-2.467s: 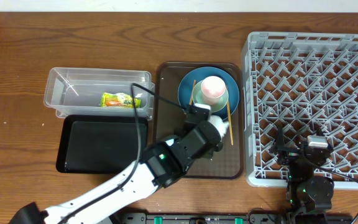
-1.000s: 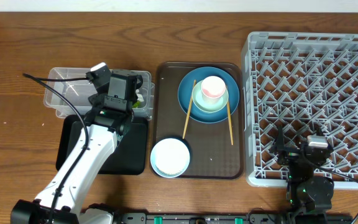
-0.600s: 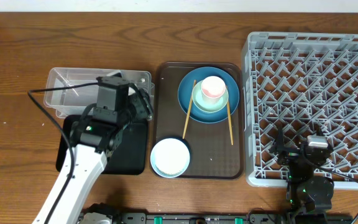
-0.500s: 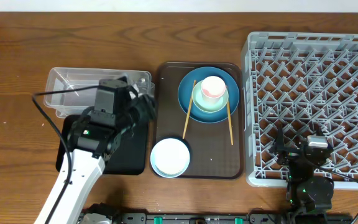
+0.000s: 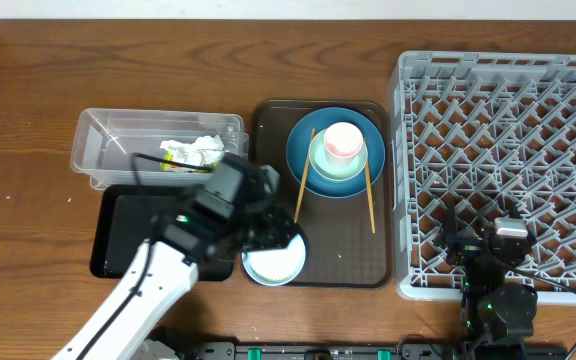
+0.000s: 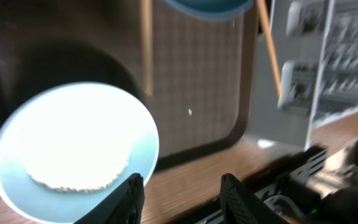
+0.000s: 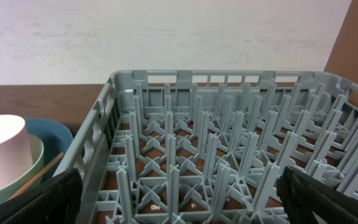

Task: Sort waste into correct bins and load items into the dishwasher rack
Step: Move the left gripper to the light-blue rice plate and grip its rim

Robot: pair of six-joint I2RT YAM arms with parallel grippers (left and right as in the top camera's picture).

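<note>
The light-blue dish (image 5: 280, 262) with whitish crumbs (image 6: 73, 155) sits at the front left of the brown tray (image 5: 348, 262). My left gripper (image 5: 264, 232) hovers over it, open and empty (image 6: 182, 193), one finger (image 6: 132, 194) over the dish's rim. The tissue (image 5: 204, 147) and yellow-green wrapper (image 5: 176, 155) lie in the clear tub (image 5: 118, 135). The black tray (image 5: 133, 235) is in front of the tub. The cup (image 5: 343, 140) stands in the green bowl (image 5: 340, 168) on the blue plate (image 5: 308, 135), with chopsticks (image 5: 301, 192) on either side. My right gripper (image 5: 492, 250) is open over the rack (image 5: 508, 120).
The rack's left and far walls and pegs fill the right wrist view (image 7: 216, 143), with the cup (image 7: 2, 155) and bowl (image 7: 35, 160) at its left. The brown tray's front rim (image 6: 229, 134) and the table edge lie just past the dish.
My left arm has swung from the clear tub to above the light-blue dish. The tissue now lies in the tub beside the wrapper. The right arm has not moved.
</note>
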